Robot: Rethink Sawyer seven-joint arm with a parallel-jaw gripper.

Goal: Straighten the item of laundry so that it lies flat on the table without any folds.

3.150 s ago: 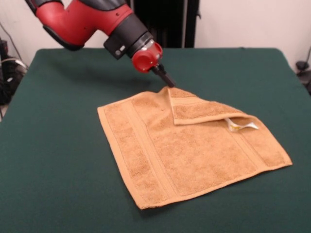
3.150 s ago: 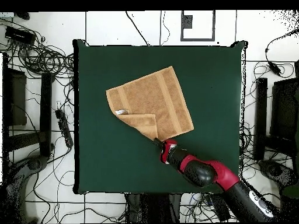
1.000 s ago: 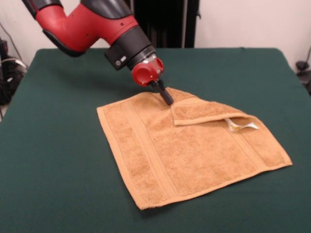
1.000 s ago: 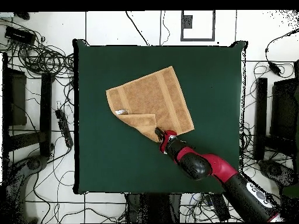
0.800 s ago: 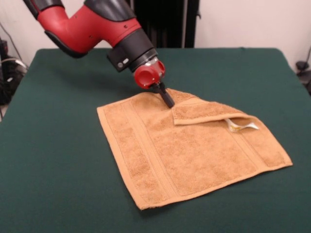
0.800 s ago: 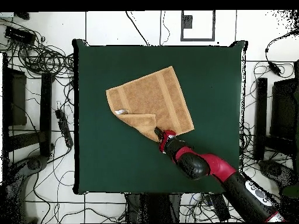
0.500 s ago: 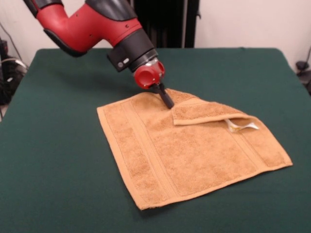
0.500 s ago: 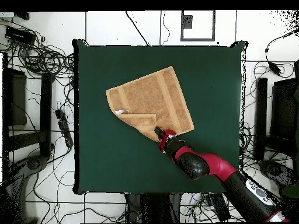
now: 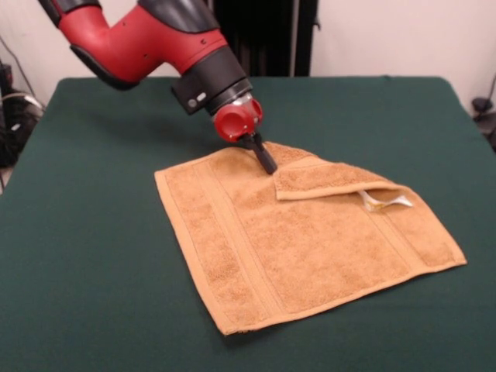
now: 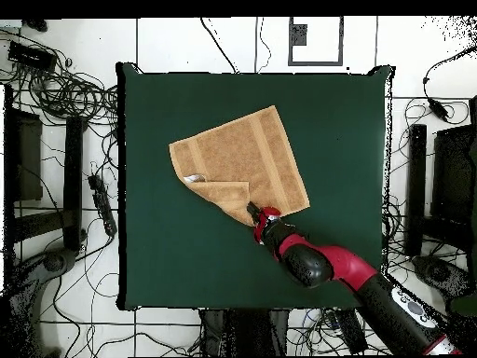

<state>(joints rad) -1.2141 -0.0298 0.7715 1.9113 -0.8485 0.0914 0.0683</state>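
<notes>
Over the last three seconds the gripper has advanced from the towel's far edge onto the end of the folded-over flap; in the last half second it barely moves. Judgement: it is positioned to seize the flap. It is clenched. The towel lies mid-table, unshifted, one corner still doubled over, white tag exposed. The table offers wide bare cloth toward every edge for unfolding.

White tiled floor, tangled cables.
</notes>
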